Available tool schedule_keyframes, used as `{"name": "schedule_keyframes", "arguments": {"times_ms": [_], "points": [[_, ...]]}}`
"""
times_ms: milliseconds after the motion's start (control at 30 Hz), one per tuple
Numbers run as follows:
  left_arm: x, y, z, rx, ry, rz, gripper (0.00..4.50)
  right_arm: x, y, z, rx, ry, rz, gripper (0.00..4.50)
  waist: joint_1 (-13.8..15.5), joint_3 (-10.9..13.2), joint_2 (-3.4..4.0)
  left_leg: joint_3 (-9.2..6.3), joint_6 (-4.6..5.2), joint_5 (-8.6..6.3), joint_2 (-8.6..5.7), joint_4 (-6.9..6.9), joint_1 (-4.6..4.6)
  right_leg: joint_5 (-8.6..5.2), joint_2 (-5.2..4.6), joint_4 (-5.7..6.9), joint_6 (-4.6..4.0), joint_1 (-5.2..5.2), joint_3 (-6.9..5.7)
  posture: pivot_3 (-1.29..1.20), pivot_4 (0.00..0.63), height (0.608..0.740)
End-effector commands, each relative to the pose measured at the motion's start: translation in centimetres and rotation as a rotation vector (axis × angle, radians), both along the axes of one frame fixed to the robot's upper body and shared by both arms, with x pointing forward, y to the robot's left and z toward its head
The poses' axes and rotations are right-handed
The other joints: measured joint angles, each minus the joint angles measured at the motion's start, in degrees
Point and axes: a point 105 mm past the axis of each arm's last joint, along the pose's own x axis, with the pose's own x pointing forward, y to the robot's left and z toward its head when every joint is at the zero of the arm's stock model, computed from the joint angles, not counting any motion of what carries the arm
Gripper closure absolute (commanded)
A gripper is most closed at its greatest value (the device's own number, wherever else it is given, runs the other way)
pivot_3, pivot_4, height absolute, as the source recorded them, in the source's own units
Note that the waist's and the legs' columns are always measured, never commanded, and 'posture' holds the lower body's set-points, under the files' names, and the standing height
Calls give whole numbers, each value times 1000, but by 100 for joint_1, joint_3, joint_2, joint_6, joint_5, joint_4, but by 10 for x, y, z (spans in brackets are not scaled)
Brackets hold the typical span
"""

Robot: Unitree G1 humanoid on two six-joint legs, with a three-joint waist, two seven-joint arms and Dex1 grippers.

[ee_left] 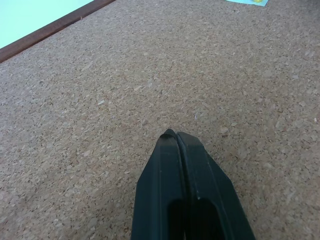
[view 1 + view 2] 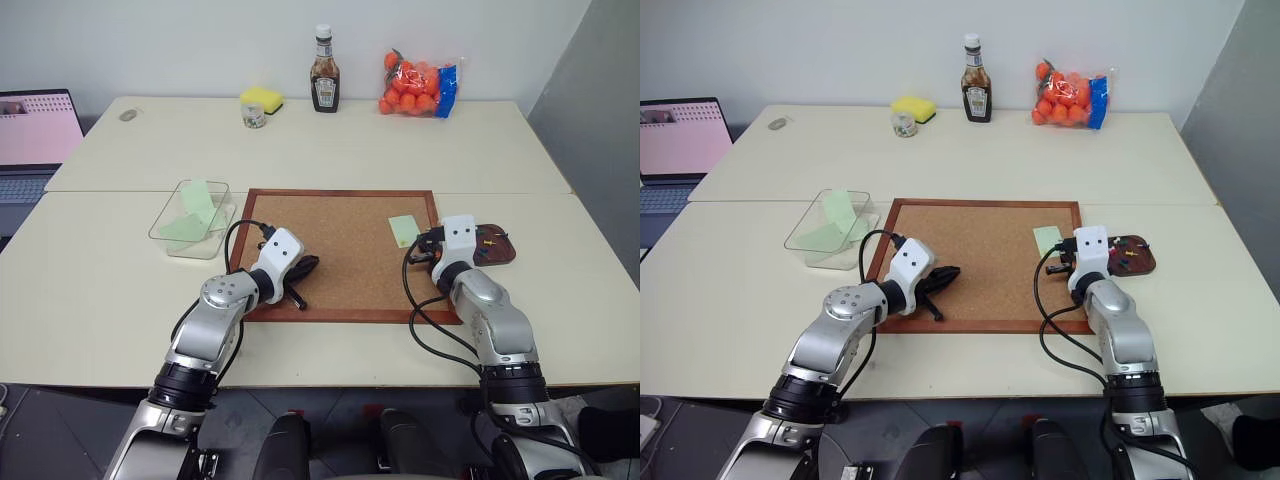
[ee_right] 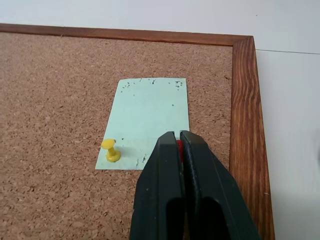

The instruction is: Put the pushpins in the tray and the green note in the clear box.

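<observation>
Right wrist view, our right tool (image 3: pixel 178 137) clamped on the red pushpin (image 3: pixel 179 145) over the green note (image 3: pixel 148 120), yellow pushpin (image 3: pixel 110 150) still pinned, our left tool (image 1: pixel 176 135) closed, empty, on the corkboard (image 1: pixel 150 90).

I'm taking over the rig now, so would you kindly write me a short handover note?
Left end effector: shut, empty, over the corkboard.
Right end effector: shut on the red pin at the green note, near the board's right edge.
Yellow pin still stuck in the note.
Tray, right of the board, already holds some pins.
Clear box, left of the board, holds green notes.
Left: red pin to tray, yellow pin to tray, note to box.
</observation>
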Motion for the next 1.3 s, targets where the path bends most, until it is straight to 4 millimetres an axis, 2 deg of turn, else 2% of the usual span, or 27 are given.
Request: {"name": "schedule_keyframes", "arguments": {"times_ms": [33, 567, 733, 867, 967, 1067, 1233, 1300], "points": [[-9, -2, -22, 34, 85, -21, 4500, -2, -7, 45, 36, -172, -21, 4433, 1, 0, 0, 0, 0, 0, 0, 0, 0, 0, 0, 0, 0, 0, 0, 0, 150, 740], [-9, -3, -23, 36, 89, -23, 4500, -6, -7, 62, 81, -209, -12, 4433, -4, -1, 0, -1, 0, 0, 1, 0, 2, 0, 1, 0, 0, 1, -1, 0, 150, 740], [-9, -3, -23, 36, 88, -21, 4500, -12, -37, 69, 26, -233, -87, 4433, 1, -1, 0, 0, 0, 0, 0, 0, 1, 0, 0, 0, 0, 1, -1, 0, 150, 740], [-8, -3, -23, 37, 88, -21, 4500, -17, -68, 56, -45, -178, -160, 4433, 0, -1, 0, 0, 0, 0, 0, 0, 1, 0, 0, -3, 0, 3, 0, 0, 150, 740], [-8, -4, -23, 36, 86, -23, 4500, -17, -84, 46, -86, -129, -202, 4433, -4, -3, 3, 1, 1, 0, 1, -1, 3, 0, 0, -2, 1, 3, 0, 0, 150, 740], [-7, -5, -23, 36, 86, -27, 4500, -14, -94, 40, -112, -99, -230, 4433, -8, -5, 6, 3, 1, 0, 0, 0, 5, 1, 1, -1, 3, 3, 1, 0, 150, 740], [-6, -6, -22, 34, 84, -28, 4500, -10, -99, 30, -118, -63, -243, 4433, 0, -5, 7, 3, 1, 0, -1, 1, 4, 1, 1, -2, 3, 4, 0, 0, 150, 740], [-6, -6, -22, 34, 83, -28, 4500, -7, -102, 27, -124, -56, -250, 3983, 1, -5, 7, 4, 1, 0, -1, 1, 4, 2, 1, -2, 5, 4, 1, 0, 150, 740]]}}
